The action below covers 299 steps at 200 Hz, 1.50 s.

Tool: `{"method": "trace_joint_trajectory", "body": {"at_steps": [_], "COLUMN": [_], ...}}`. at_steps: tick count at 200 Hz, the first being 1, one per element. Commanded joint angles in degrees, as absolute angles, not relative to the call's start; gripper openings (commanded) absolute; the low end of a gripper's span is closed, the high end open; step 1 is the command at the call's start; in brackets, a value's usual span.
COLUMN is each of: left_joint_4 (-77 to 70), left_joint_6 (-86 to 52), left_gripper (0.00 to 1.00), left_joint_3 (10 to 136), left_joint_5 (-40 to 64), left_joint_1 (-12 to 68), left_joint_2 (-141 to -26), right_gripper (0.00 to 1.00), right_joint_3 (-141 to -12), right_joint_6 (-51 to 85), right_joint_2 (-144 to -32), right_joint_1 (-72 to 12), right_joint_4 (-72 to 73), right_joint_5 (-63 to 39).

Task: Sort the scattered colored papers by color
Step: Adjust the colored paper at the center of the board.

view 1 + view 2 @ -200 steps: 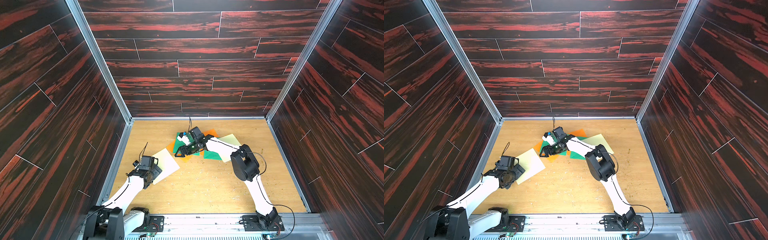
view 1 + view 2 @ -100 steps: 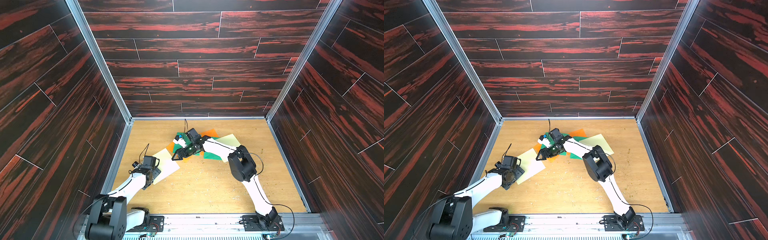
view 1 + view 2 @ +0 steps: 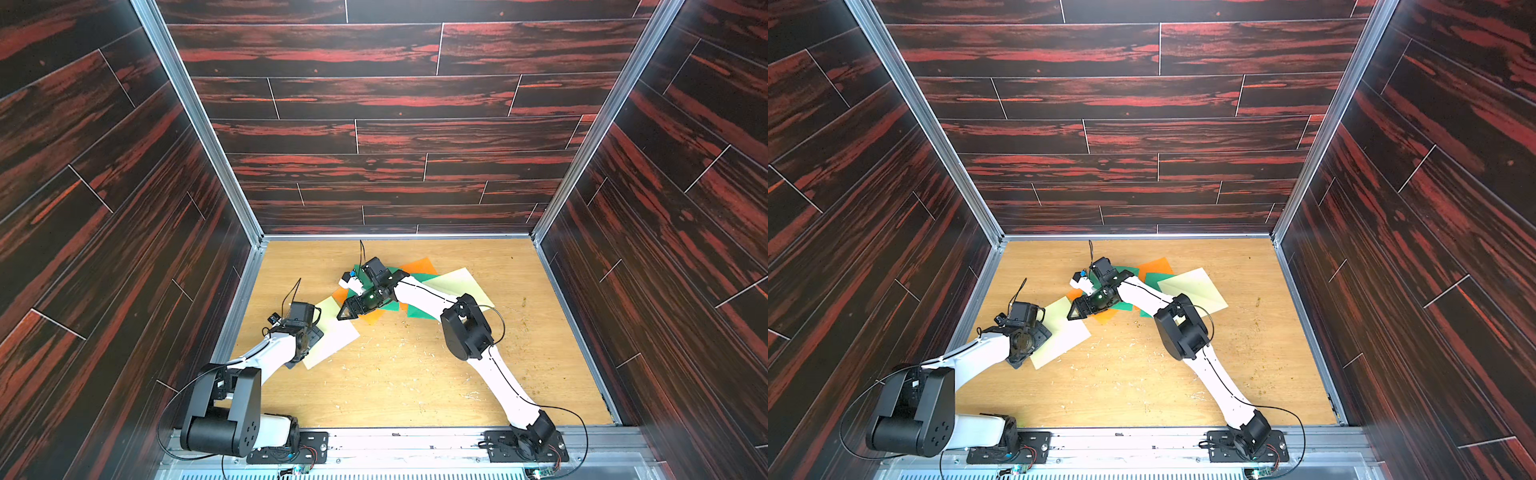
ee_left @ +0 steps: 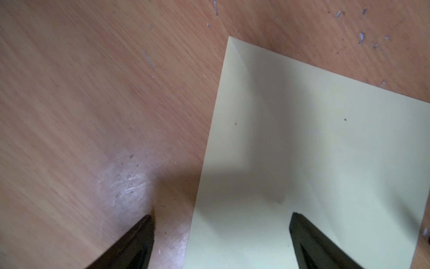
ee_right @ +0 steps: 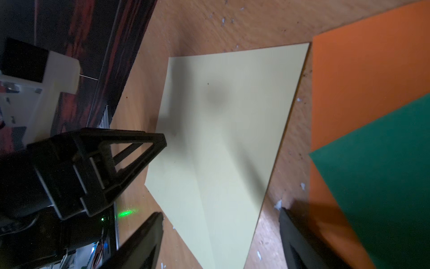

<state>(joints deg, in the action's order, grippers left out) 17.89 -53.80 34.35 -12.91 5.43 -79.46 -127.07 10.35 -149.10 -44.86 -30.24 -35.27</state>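
One cream sheet (image 3: 338, 337) lay flat near the left side of the table, clear of the others. The remaining sheets overlapped at mid-table, among them an orange sheet (image 3: 417, 266), a green sheet (image 3: 422, 280) and a second cream sheet (image 3: 457, 286) at the right edge of the pile. No colour was yet grouped.

The left gripper (image 4: 222, 217) stood low over the edge of the near cream sheet. Its fingers were apart, one over paper and one over bare wood, and held nothing. The right gripper (image 5: 221, 214) reached across the pile toward the same sheet, fingers apart and empty.

Judged step: positioning to pick up a sheet. The next move called for a shallow approach at a free edge, since a thin flat sheet offered little to pinch, and a neighbouring sheet could be dragged along.

The table (image 3: 395, 386) was tan wood, scuffed and flecked with pale specks. Dark, red-streaked plank walls (image 3: 374, 104) enclosed it on three sides
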Motion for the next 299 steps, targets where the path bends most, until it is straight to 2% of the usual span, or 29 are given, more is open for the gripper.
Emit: {"method": "trace_joint_trajectory", "body": {"at_steps": [1,64,141,181,206,239,271,299], "left_joint_4": [17.9,17.6,17.2,21.1,22.7,22.6,21.9,22.1], "left_joint_6": [-54.1,-53.6,-53.6,-52.9,-53.4,-52.5,-51.2,-52.0], "left_gripper": [0.95,0.93,0.93,0.91,0.91,0.92,0.92,0.92], "left_joint_3": [32.5,32.5,32.2,33.2,32.6,34.0,37.4,37.4], "left_joint_5": [-8.1,-7.5,-7.1,-8.9,-8.9,-9.0,-7.2,-7.9], "left_joint_1": [5.3,5.3,5.2,5.4,5.3,5.3,5.3,5.4], "left_joint_2": [-81.4,-81.5,-81.2,-76.7,-72.8,-76.2,-82.8,-82.4], "right_gripper": [0.82,0.82,0.79,0.79,0.82,0.86,0.88,0.86], "right_joint_3": [-128.0,-130.5,-130.2,-127.8,-127.6,-120.1,-113.0,-113.2], "right_joint_6": [9.6,9.5,11.9,11.2,9.5,9.5,9.7,9.5], "right_joint_2": [-151.3,-153.2,-152.2,-148.9,-146.8,-139.8,-135.8,-136.9], "right_joint_1": [-46.0,-48.4,-48.8,-48.3,-48.2,-47.6,-46.0,-45.3], "right_joint_4": [-33.9,-35.4,-32.6,-32.3,-34.1,-30.7,-27.2,-26.7], "right_joint_5": [-33.3,-33.7,-39.4,-34.3,-27.0,-18.7,-18.2,-20.4]}}
